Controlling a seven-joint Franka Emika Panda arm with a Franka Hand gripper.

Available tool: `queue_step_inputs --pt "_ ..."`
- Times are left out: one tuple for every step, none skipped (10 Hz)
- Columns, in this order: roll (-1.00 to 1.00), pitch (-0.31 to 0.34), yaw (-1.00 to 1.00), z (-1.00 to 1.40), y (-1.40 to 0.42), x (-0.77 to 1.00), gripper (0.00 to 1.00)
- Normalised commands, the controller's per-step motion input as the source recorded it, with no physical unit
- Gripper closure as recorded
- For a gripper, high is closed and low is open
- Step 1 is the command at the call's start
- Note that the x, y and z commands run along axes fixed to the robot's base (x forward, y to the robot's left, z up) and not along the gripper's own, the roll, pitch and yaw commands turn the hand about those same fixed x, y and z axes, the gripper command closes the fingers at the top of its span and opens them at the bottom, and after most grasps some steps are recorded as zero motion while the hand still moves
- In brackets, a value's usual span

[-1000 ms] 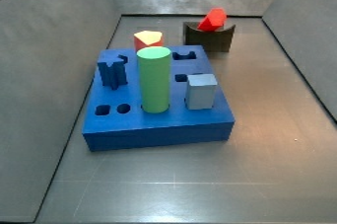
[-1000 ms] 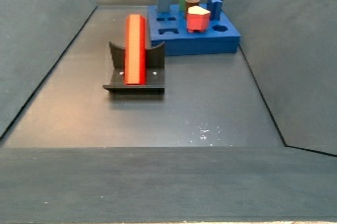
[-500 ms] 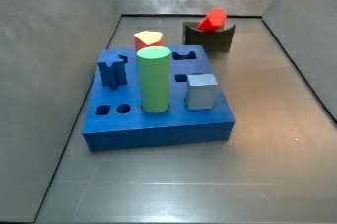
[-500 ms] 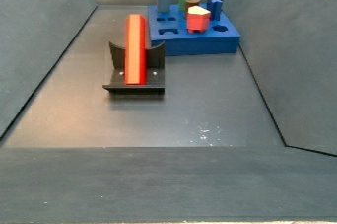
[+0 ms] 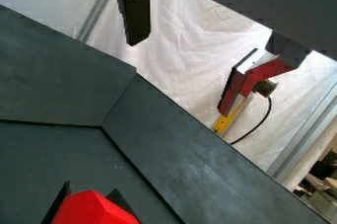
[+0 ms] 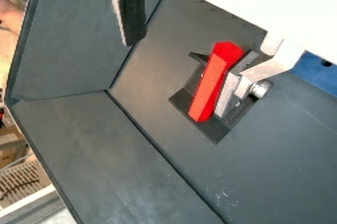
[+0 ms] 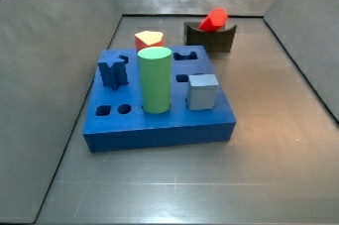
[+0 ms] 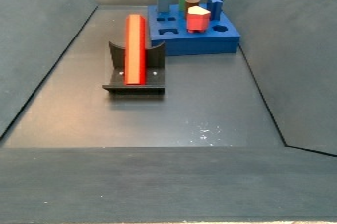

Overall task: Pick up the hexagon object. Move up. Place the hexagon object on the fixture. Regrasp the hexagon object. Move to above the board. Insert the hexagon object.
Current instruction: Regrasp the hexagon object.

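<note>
The hexagon object [image 8: 134, 48], a long bright red bar, leans upright in the notch of the fixture [image 8: 136, 82]. Both side views show it, its red end [image 7: 215, 18] rising above the dark fixture [image 7: 212, 38]. The blue board [image 7: 159, 120] lies apart from the fixture, seen also as board [image 8: 218, 40]. My gripper [image 6: 198, 38] hangs high above the bar [image 6: 211, 80], open, with nothing between its fingers. In a wrist view the gripper [image 5: 207, 36] shows one dark pad and the bar's red tip [image 5: 95, 208]. Only a tip of the gripper shows in one side view.
On the board stand a green cylinder [image 7: 157, 80], a grey-blue cube [image 7: 203, 92], a dark blue piece [image 7: 113, 70] and a red piece with a yellow top [image 7: 150, 41]. Sloping grey walls [image 8: 39, 60] close in the floor on all sides.
</note>
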Motion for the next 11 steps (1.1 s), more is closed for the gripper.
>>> queue_step_inputs --pt "0.14 0.036 0.10 -0.02 -0.04 0.23 0.00" --pt "0.14 0.036 0.10 -0.02 -0.04 0.23 0.00" --pt "0.14 0.036 0.10 -0.02 -0.04 0.23 0.00" --pt "0.14 0.036 0.10 -0.02 -0.04 0.23 0.00" --pt "0.14 0.036 0.10 -0.02 -0.04 0.23 0.00" --pt "0.14 0.036 0.10 -0.02 -0.04 0.23 0.00" --pt "0.04 -0.075 0.04 -1.00 0.05 0.09 0.00" --pt "0.04 -0.080 0.04 -1.00 0.05 0.09 0.00" --pt "0.04 -0.080 0.04 -1.00 0.05 0.09 0.00" --pt "0.04 -0.065 0.02 -1.00 0.04 0.08 0.00" --pt "0.05 -0.068 0.01 -1.00 0.04 0.08 0.00"
